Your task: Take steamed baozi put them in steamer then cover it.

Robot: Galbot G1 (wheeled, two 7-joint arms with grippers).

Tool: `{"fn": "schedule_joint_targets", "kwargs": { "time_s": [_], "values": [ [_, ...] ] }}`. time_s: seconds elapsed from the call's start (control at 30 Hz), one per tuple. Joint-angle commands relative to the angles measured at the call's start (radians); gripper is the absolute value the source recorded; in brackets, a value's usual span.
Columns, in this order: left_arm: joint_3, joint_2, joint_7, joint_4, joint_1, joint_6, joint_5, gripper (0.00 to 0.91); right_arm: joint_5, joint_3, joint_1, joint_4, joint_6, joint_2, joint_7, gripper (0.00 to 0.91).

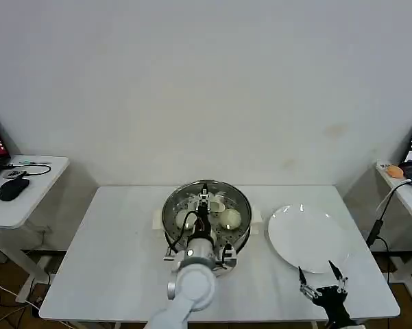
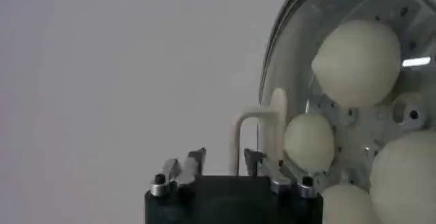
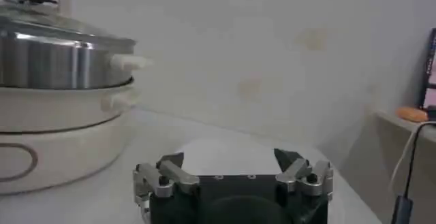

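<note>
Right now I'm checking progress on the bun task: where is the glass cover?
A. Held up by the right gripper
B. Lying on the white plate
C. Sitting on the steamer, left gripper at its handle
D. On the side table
C: the glass cover sits on the steamer over the baozi, with the left gripper open around its handle; the white plate is bare.

Plain white wall (image 1: 206,82) behind white table (image 1: 116,267), side desks (image 1: 20,199).
</note>
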Motion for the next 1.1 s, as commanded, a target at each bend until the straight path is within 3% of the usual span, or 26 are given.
{"fn": "schedule_joint_targets", "kwargs": {
  "time_s": [0.03,0.27,0.43,0.57,0.67,0.77,0.87,1.0,1.1],
  "values": [
    [0.014,0.097,0.004,-0.155,0.067,-0.009,-0.049,0.907,0.001,-0.001,0.001,-0.002,0.002,0.001,0.003,0.907],
    [-0.01,0.212,-0.025,-0.335,0.145,-0.032,-0.226,0.907,-0.002,-0.003,-0.003,-0.001,0.003,0.004,0.005,0.907],
    [-0.092,0.257,-0.183,-0.405,0.219,-0.119,-0.418,0.907,-0.001,-0.003,-0.004,-0.007,0.006,0.0,0.02,0.907],
    [-0.178,0.277,-0.364,-0.48,0.328,-0.216,-0.705,0.907,0.002,-0.004,-0.014,-0.001,0.005,-0.004,0.024,0.907],
    [-0.264,0.277,-0.572,-0.475,0.442,-0.425,-1.037,0.907,0.01,-0.004,-0.021,0.006,0.004,-0.009,0.025,0.907],
    [-0.41,0.241,-0.703,-0.412,0.568,-0.738,-1.336,0.907,0.019,-0.008,-0.035,0.024,-0.002,-0.015,0.023,0.907],
    [-0.545,0.188,-0.711,-0.339,0.656,-0.881,-1.526,0.907,0.007,-0.003,-0.06,0.053,-0.04,-0.02,-0.009,0.907],
    [-0.636,0.154,-0.729,-0.309,0.754,-0.87,-1.613,0.907,0.034,-0.002,-0.107,0.09,-0.078,-0.047,-0.011,0.907],
    [-0.644,0.165,-0.72,-0.307,0.808,-0.782,-1.677,0.907,0.093,-0.017,-0.132,0.122,-0.083,-0.068,0.003,0.907]
  ]
}}
